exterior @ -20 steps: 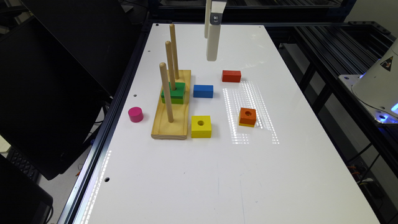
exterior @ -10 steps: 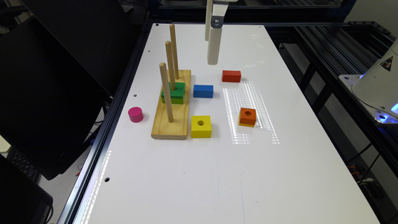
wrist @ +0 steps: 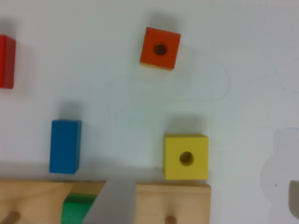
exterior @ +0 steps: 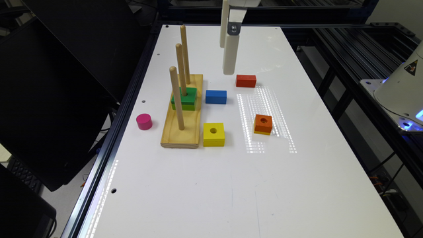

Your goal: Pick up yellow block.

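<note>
On the white table (exterior: 231, 185), the yellow block (exterior: 213, 134) lies flat with its round centre hole facing up, just beside the near end of the wooden peg base (exterior: 183, 115), on the exterior view's right of it; whether the 2 touch cannot be told. In the wrist view the yellow block (wrist: 186, 157) sits close against the long edge of the peg base (wrist: 149, 200).

3 upright wooden pegs (exterior: 176, 97) rise from the base, and a green block (exterior: 184, 98) with a lime underlayer is threaded on the middle one. A blue block (exterior: 216, 97) lies beyond the yellow one, near the base's far half. An orange holed block (exterior: 263, 124) with a thin yellow base rests toward the exterior view's right, apart from the yellow block. A red block (exterior: 246, 80) lies farther back, and a magenta cylinder (exterior: 144, 121) stands on the other side of the base.

The gripper (exterior: 230, 59) hangs in the air above the table near the red block, well apart from the yellow block; its fingers are spread wide open.
</note>
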`<control>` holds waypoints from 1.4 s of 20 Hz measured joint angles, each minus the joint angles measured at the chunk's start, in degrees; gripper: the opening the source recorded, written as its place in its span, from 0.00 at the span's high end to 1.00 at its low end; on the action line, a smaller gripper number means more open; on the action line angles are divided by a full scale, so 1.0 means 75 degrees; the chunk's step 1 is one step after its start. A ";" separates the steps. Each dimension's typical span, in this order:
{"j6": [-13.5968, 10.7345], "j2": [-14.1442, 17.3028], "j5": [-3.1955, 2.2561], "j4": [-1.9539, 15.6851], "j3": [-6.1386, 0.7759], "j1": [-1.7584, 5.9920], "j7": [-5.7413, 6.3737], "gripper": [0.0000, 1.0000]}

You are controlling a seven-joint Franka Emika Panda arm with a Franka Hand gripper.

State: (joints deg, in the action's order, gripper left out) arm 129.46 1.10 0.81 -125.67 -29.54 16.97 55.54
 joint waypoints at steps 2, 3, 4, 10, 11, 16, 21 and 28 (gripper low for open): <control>0.0000 0.0003 0.0000 0.0004 -0.0014 0.0000 0.0013 0.00; 0.0002 0.0029 -0.0004 0.0000 -0.0027 -0.0001 0.0030 0.00; 0.0033 0.0095 -0.0032 -0.0001 -0.0044 -0.0003 0.0064 0.00; 0.0482 0.0670 -0.0427 0.0023 -0.0079 -0.0002 0.0345 0.00; 0.0482 0.0667 -0.0431 0.0029 -0.0080 -0.0002 0.0351 0.00; 0.0498 0.0712 -0.0458 0.0012 -0.0086 -0.0003 0.0369 0.00; 0.0927 0.1254 -0.0836 -0.0026 -0.0085 0.0000 0.0613 0.00; 0.0984 0.1322 -0.0922 -0.0009 -0.0087 -0.0001 0.0683 0.00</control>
State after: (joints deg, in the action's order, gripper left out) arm 136.84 11.01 -6.10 -125.73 -30.19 16.97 60.66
